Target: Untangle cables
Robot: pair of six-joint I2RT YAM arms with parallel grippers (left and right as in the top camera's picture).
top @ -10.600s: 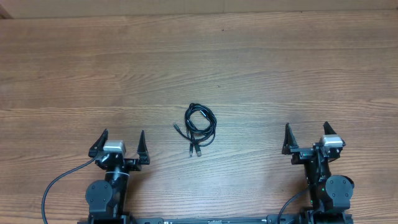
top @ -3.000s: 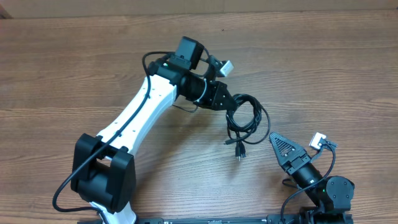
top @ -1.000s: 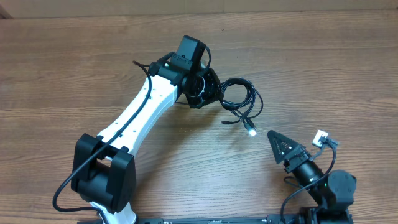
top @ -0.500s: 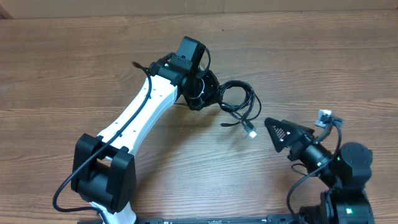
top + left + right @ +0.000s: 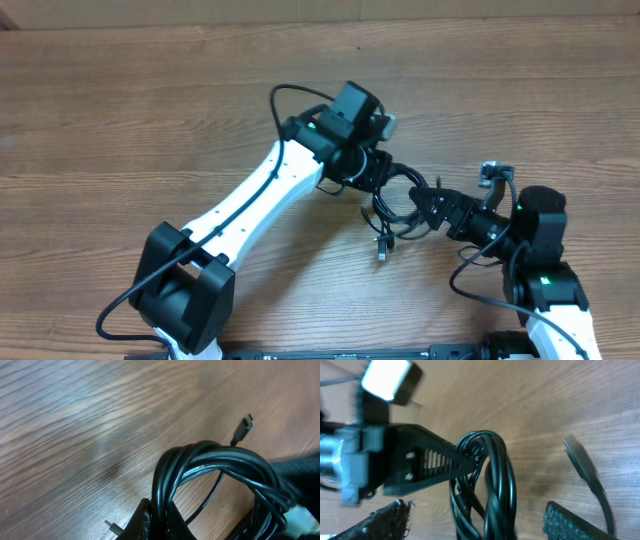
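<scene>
The cables [image 5: 398, 203] form one black coiled bundle lifted off the wooden table, with plug ends [image 5: 382, 250] dangling below it. My left gripper [image 5: 385, 178] is shut on the coil's upper left part. In the left wrist view the black strands [image 5: 215, 457] rise from between its fingertips, the left gripper [image 5: 159, 512] pinching them, and a plug [image 5: 245, 425] sticks out beyond. My right gripper [image 5: 427, 210] reaches in from the right. In its wrist view the right gripper [image 5: 475, 522] stands open, with the coil [image 5: 496, 480] between its fingers and a gap on both sides.
Wooden table top [image 5: 150, 110] all around. The white left arm [image 5: 260, 200] runs diagonally from the front left to the middle. The right arm's body [image 5: 535, 235] sits at the front right. A loose plug [image 5: 577, 452] hangs close to the right finger.
The left arm has carried the coil right. The right arm has swung up and left, so its fingers now straddle the coil, slightly less wide than before.
</scene>
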